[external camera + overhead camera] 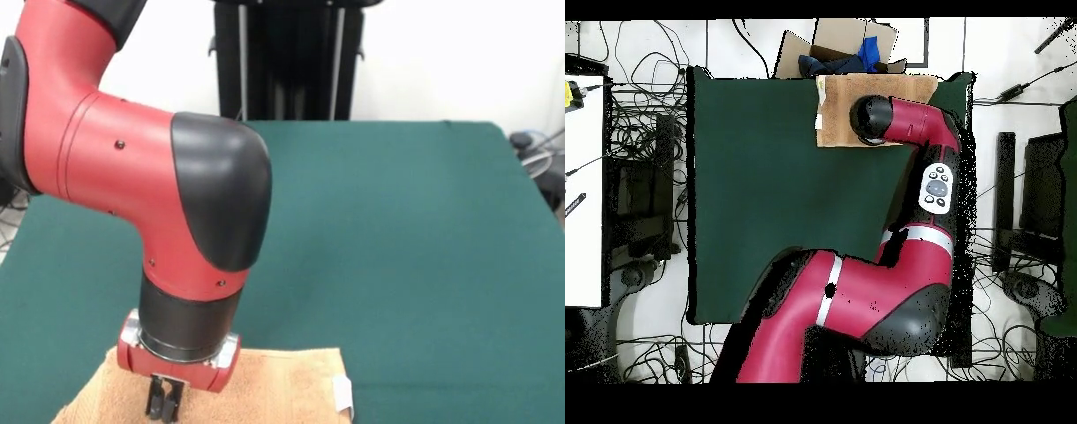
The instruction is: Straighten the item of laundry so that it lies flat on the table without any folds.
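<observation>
The peach-orange towel (274, 384) lies on the green table (397, 221) at its near edge in the front view, cut off by the picture's bottom. A white tag (342, 395) shows on its right edge. My gripper (165, 405) hangs straight down from the red wrist over the towel's left part, with its tip at or just above the cloth. In the overhead view the towel (837, 110) lies at the table's (765, 200) top edge and looks mostly flat. Its middle is hidden under my arm's black wrist (873, 118), which also hides the gripper.
A cardboard box (835, 48) with blue cloth stands just past the table edge by the towel. A black stand (287, 57) rises behind the table's far side. Cables lie on the floor all round. A white bench (585, 190) stands at the overhead view's left.
</observation>
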